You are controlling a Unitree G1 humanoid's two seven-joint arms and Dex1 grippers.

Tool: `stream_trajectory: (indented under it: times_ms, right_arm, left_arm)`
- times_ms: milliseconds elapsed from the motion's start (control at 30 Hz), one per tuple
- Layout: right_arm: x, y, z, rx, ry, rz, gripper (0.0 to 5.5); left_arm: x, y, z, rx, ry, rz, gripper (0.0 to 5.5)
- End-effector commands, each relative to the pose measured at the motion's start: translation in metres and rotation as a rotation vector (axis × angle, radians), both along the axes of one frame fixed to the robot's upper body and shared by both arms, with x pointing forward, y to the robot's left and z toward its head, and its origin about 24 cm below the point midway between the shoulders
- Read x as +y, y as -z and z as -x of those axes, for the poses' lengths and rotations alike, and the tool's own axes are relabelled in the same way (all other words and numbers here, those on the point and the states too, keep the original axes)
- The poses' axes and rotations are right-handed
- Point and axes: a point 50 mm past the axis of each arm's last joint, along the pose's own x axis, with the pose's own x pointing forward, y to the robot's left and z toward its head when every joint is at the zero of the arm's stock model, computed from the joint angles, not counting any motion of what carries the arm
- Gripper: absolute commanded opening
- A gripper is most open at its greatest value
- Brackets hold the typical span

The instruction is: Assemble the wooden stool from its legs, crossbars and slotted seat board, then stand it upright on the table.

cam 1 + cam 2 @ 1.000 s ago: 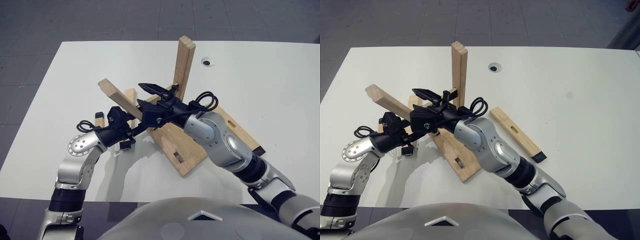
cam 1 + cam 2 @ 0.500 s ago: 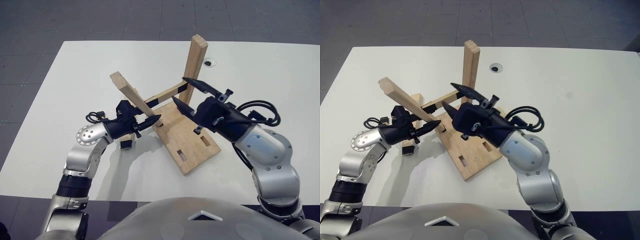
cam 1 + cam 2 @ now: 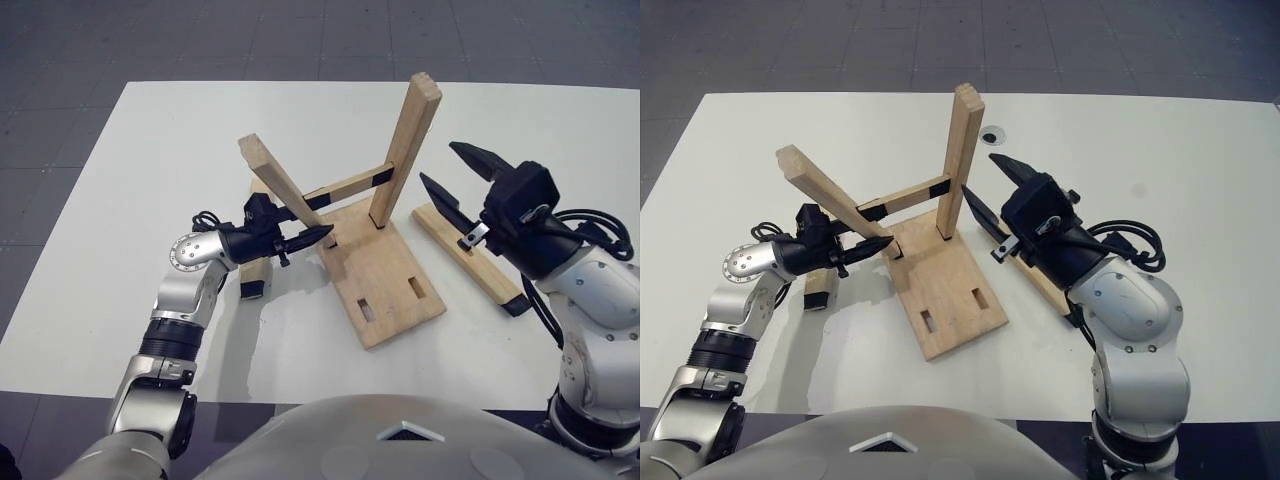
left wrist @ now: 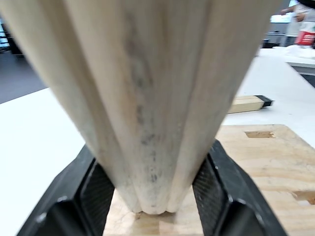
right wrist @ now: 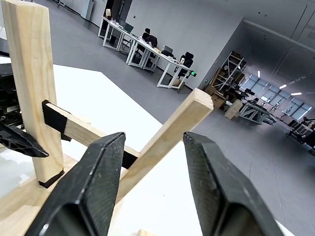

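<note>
The slotted seat board (image 3: 388, 285) lies flat on the white table. One leg (image 3: 405, 150) stands upright in it. A second leg (image 3: 280, 185) leans to the left, and a black-tipped crossbar (image 3: 345, 187) joins the two. My left gripper (image 3: 308, 236) is shut on the leaning leg (image 4: 142, 98) near its lower end, just above the board (image 4: 256, 162). My right gripper (image 3: 437, 163) hovers open to the right of the upright leg, holding nothing. Its wrist view looks past the fingers (image 5: 93, 187) at the upright leg (image 5: 34, 88) and the crossbar (image 5: 83, 130).
A loose leg (image 3: 470, 258) lies on the table right of the board, below my right gripper. Another wooden piece (image 3: 254, 280) with a black end lies under my left forearm. A small round hole (image 3: 988, 132) sits in the tabletop behind the stool.
My right gripper has pulled back to the right, away from the frame, uncovering the loose leg. My left gripper has moved right with the leaning leg; the upright leg and crossbar have shifted right too.
</note>
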Motion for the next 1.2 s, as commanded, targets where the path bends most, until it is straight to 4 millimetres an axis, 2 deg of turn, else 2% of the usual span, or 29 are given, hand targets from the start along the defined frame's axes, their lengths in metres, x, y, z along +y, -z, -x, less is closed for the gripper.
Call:
stream_trajectory:
  times_ms: [33,267,433,500,600,733,1000,1100,1200]
  right_arm:
    - [-0.010,0.003,0.000,0.036,0.030,-0.014,2.16]
    - [-0.020,0.007,0.000,0.059,0.065,-0.021,2.16]
    - [-0.020,0.009,0.005,0.076,0.046,-0.031,2.16]
    - [-0.022,0.007,0.006,0.065,0.056,-0.042,2.16]
    - [-0.033,-0.008,0.002,0.009,0.118,-0.170,2.16]
    - [-0.046,-0.023,-0.003,-0.050,0.184,-0.312,2.11]
    - [-0.053,-0.027,-0.005,-0.055,0.231,-0.381,2.11]
    - [-0.057,-0.026,-0.008,-0.055,0.268,-0.402,2.11]
    - [-0.061,-0.023,-0.012,-0.046,0.303,-0.407,2.11]
  left_arm:
    - [0.003,0.022,0.012,0.174,0.145,-0.022,2.06]
    - [-0.005,0.018,0.011,0.177,0.201,-0.039,2.06]
    - [-0.011,0.012,0.015,0.112,0.198,-0.074,2.06]
    - [-0.012,0.011,0.015,0.080,0.172,-0.081,2.06]
    - [-0.015,0.014,0.015,0.054,0.116,-0.091,2.06]
    - [-0.016,0.019,0.014,0.060,0.075,-0.106,2.91]
    - [-0.005,0.018,0.015,0.058,0.076,-0.163,4.27]
    - [0.004,0.007,0.015,0.035,0.089,-0.168,4.76]
    - [0.014,-0.014,0.018,-0.019,0.124,-0.175,5.23]
